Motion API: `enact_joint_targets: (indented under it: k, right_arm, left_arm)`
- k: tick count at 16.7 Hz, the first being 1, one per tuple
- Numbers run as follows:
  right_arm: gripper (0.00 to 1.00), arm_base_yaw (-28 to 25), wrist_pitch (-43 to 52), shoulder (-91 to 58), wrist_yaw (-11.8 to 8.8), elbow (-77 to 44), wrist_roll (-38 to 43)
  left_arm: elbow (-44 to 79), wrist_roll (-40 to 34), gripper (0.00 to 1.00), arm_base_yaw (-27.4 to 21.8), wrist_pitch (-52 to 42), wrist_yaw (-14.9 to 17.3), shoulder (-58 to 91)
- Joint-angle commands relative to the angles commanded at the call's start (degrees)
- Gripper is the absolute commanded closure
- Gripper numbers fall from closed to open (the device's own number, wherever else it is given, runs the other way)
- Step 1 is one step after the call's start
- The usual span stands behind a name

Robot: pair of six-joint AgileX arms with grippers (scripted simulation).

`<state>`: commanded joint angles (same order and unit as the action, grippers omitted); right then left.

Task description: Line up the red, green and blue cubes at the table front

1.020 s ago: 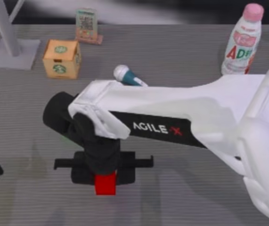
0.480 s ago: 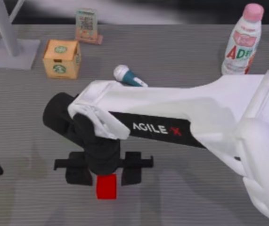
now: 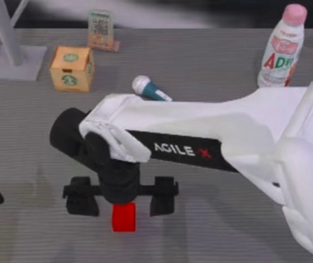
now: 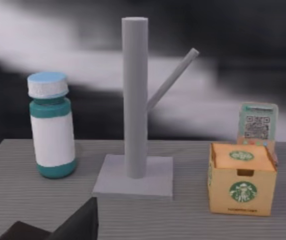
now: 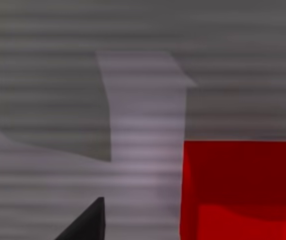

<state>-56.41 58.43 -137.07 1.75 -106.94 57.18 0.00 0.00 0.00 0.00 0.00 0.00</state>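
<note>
Our right gripper [image 3: 122, 196] hangs spread wide over the red cube [image 3: 123, 217] — fingers clear of it — near the table's [image 3: 211, 71] front edge.

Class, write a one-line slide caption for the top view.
Right gripper, jaws spread wide, hovers over the red cube resting near the table front.

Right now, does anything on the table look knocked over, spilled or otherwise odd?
One thing stands out: the small teal and white microphone lies on its side mid-table, partly hidden by the right arm. The tall white drink bottle with the pink cap and the tan cardboard box stand upright. The bright red cube sits flat between the open right tool fingers.
</note>
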Motion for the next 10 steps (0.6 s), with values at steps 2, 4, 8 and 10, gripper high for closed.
enact_joint_targets:
  k: [2, 4, 8, 10]
  right_arm:
    - [0.00, 0.1, 0.0, 0.0, 0.0, 0.0, 0.0]
    - [0.00, -0.1, 1.0, 0.2, 0.0, -0.9, 0.0]
    - [0.00, -0.4, 8.8, 2.1, 0.0, -6.3, 0.2]
    - [0.00, -0.6, 12.3, 3.1, 0.0, -8.9, 0.2]
  left_arm:
    - [0.0, 0.0, 0.00, 0.0, 0.0, 0.0, 0.0]
    - [0.0, 0.0, 0.00, 0.0, 0.0, 0.0, 0.0]
    - [0.0, 0.0, 0.00, 0.0, 0.0, 0.0, 0.0]
    - [0.0, 0.0, 0.00, 0.0, 0.0, 0.0, 0.0]
